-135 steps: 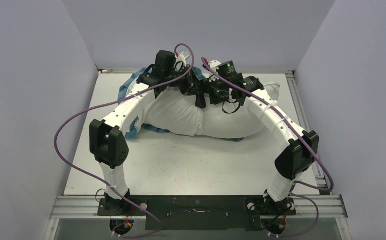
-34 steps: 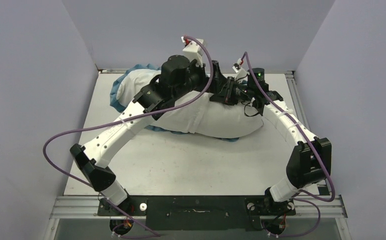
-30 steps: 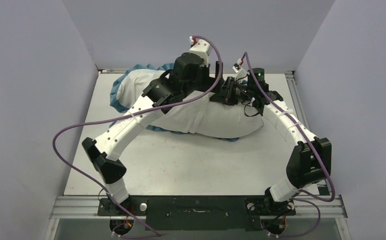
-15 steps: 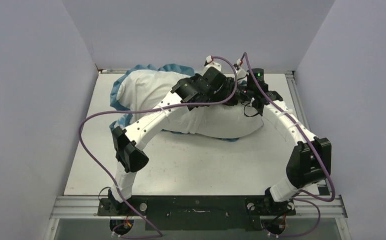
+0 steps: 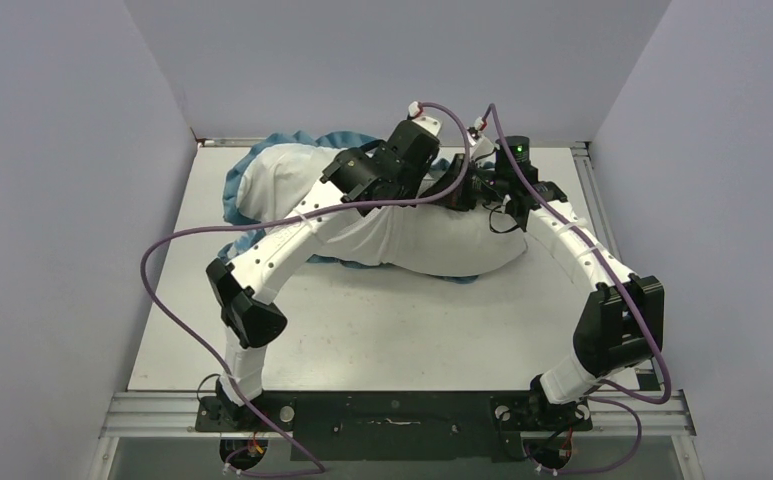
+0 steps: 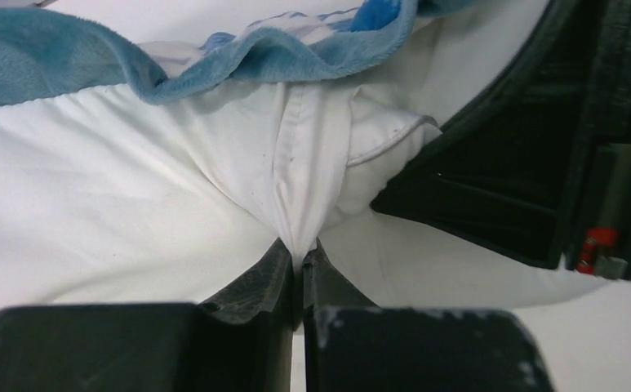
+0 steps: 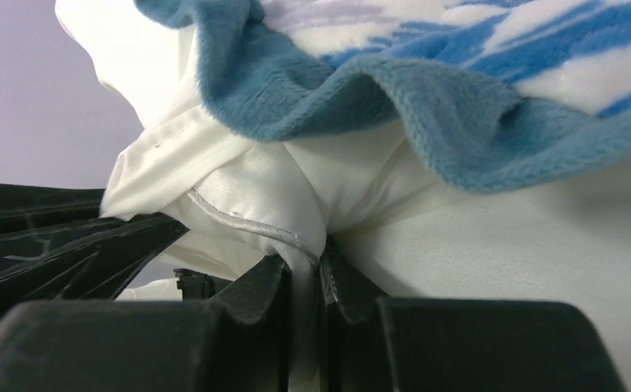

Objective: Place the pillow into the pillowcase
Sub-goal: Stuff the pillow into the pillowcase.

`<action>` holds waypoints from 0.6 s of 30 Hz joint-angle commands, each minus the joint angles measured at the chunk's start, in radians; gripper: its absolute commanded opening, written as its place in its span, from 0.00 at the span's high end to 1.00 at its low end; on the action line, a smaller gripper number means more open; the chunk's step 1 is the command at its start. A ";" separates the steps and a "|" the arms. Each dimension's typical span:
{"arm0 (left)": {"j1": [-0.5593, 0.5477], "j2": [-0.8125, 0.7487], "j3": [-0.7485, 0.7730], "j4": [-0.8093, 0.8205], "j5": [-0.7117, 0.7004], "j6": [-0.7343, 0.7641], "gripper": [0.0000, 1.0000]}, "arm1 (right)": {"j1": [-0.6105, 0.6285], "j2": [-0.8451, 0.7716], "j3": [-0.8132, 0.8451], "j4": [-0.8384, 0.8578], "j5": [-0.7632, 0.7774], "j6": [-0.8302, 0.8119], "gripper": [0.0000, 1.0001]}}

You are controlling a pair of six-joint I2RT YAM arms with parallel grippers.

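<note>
Left tool and right tool both pinch the pillow. The pillowcase lies under the pillow; the pillow looks mostly uncovered, stuffing barely begun.

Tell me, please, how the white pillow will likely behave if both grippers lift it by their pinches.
Probably soft and floppy: the pillow fabric gathers into a creased fold where the left gripper pinches it. It would likely sag between the pinches, since the right gripper holds only a bunched corner. Puffy, so probably light for its bulk.
</note>
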 commanded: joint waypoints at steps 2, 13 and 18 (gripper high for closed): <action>-0.003 -0.164 0.041 0.251 0.280 -0.032 1.00 | 0.007 0.018 0.003 0.019 -0.022 0.021 0.95; 0.090 -0.132 0.041 0.513 0.697 -0.297 1.00 | 0.016 -0.031 -0.039 0.210 -0.097 0.110 0.95; 0.106 -0.042 0.114 0.648 0.950 -0.479 1.00 | 0.048 -0.036 -0.051 0.356 -0.111 0.198 0.95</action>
